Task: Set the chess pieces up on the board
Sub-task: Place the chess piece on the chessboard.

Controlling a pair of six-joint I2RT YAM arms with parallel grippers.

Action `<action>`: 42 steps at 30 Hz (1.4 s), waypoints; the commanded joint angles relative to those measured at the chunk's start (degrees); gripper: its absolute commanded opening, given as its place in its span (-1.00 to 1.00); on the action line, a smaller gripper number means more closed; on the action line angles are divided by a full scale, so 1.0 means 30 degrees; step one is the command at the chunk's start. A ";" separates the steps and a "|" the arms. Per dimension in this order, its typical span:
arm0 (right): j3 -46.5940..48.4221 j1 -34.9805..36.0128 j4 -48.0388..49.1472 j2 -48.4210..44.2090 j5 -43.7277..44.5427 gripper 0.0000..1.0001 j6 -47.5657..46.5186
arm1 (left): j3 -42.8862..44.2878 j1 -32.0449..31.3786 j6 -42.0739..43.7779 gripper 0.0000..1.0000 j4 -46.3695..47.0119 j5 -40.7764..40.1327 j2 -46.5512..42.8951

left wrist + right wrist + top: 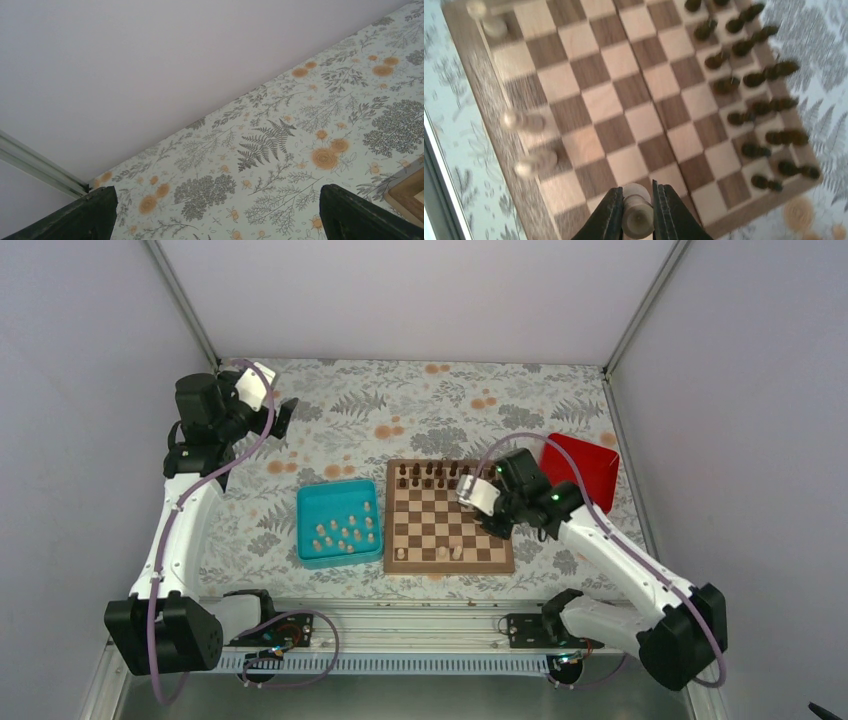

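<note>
The board (448,558) lies mid-table with dark brown pieces (432,476) along its far rows and three pale chess pieces (441,553) on its near row. Several more pale pieces (340,534) lie in a teal tray (309,506) left of it. My right gripper (487,508) hovers over the board's right side. In the right wrist view its jaws (637,215) are shut on a pale piece (637,212) above the board (624,120). My left gripper (284,417) is raised at far left, open and empty; its fingertips (90,215) frame bare tablecloth.
A red square box (588,468) stands right of the board, close behind my right arm. The floral tablecloth (400,410) covers the table. Grey walls close in the back and sides. A metal rail runs along the near edge.
</note>
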 commanded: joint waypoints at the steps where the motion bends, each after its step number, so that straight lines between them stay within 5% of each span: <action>1: -0.2488 -0.1140 -0.0317 -0.1720 0.0241 -0.92 -0.1569 | 0.0069 0.0131 -0.0188 1.00 0.0171 -0.0120 0.0169; 13: -0.5574 -0.2916 -0.0307 -0.2562 -0.0281 -0.92 -0.3141 | 0.0006 0.0229 -0.0129 1.00 -0.0032 -0.0230 0.0041; 42: -0.5123 -0.3936 -0.1660 -0.0281 -0.1794 -0.83 -0.4653 | 0.0223 0.0274 0.0017 1.00 -0.0068 -0.0435 0.0536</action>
